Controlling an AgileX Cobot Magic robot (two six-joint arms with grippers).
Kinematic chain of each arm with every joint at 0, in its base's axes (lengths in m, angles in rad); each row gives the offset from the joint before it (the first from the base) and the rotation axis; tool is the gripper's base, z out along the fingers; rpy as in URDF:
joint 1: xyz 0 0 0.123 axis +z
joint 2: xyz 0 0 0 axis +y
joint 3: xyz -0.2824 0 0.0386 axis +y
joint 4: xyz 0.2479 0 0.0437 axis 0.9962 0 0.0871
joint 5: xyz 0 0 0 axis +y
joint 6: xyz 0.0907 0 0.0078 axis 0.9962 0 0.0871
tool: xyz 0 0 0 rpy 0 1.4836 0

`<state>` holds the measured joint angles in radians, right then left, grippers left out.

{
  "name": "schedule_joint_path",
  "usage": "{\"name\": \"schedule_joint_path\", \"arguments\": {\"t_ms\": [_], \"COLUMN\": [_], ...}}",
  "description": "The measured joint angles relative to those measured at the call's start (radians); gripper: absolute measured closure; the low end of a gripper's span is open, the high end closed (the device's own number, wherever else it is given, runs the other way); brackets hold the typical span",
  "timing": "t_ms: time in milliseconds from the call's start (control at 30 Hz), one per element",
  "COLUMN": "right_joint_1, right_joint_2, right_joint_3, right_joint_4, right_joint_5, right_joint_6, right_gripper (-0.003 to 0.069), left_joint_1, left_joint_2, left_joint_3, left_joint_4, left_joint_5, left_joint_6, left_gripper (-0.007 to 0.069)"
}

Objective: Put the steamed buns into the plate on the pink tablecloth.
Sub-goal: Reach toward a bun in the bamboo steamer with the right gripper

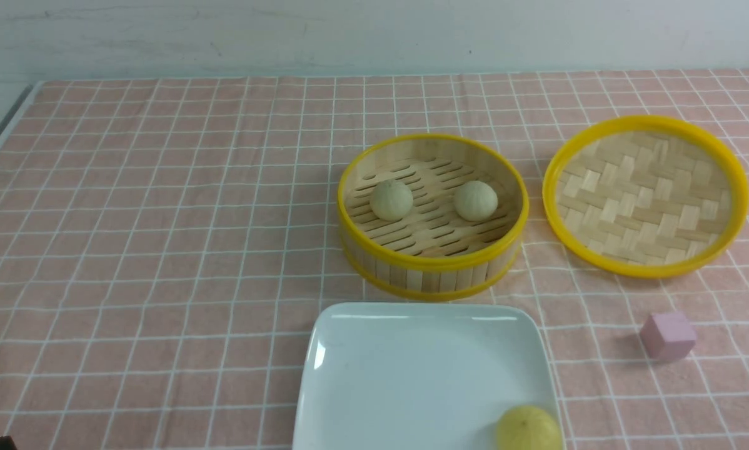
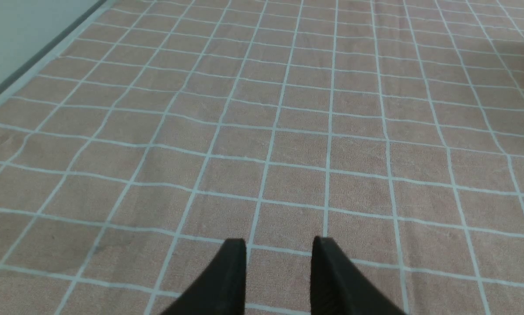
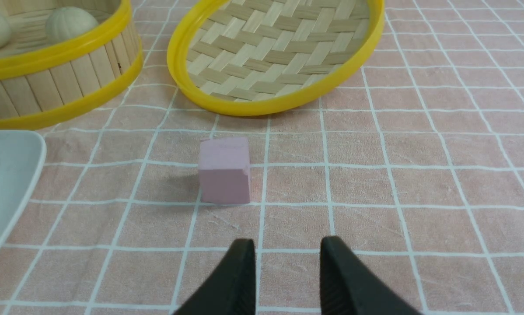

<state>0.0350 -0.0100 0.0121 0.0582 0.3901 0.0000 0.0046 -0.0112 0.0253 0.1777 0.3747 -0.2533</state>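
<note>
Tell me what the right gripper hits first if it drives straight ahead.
Likely the woven lid; the right gripper, open and empty, aims just beside the pink cube, which one finger might clip. Depth is unclear.

tablecloth [image 1: 162,219] pink, white grid | plate [image 1: 412,375] white | buns [image 1: 391,200] cream | steamer [image 1: 434,262] yellow-rimmed | cube [image 1: 668,336] lilac

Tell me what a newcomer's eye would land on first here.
The yellow-rimmed bamboo steamer near the middle of the pink tablecloth draws the eye first, open with two steamed buns inside, its woven lid lying to its right. Nearer the camera sits the white plate, with a lemon-yellow ball at its near right corner.
</note>
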Motion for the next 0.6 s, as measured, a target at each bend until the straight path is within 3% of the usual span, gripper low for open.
{"name": "schedule_joint_path", "arguments": {"t_ms": [233,400,433,500,600], "right_joint_1": [0.0,0.0,0.0,0.0,0.0], "right_joint_2": [0.0,0.0,0.0,0.0,0.0], "right_joint_3": [0.0,0.009,0.009,0.011,0.011], "right_joint_4": [0.027,0.377,0.392,0.572,0.648], "right_joint_5": [0.0,-0.03,-0.031,-0.048,-0.064], "right_joint_6": [0.015,0.196,0.202,0.259,0.261], "right_gripper": [0.0423,0.0422,0.0422,0.0422,0.0422], "left_joint_1": [0.0,0.0,0.0,0.0,0.0], "left_joint_2": [0.0,0.0,0.0,0.0,0.0], "left_joint_3": [0.0,0.0,0.0,0.001,0.001], "left_joint_4": [-0.027,-0.365,-0.378,-0.517,-0.568], "left_joint_5": [-0.001,-0.006,-0.006,-0.003,-0.002], "left_joint_6": [-0.03,-0.284,-0.295,-0.403,-0.448], "left_gripper": [0.0384,0.0384,0.0384,0.0384,0.0384]}}
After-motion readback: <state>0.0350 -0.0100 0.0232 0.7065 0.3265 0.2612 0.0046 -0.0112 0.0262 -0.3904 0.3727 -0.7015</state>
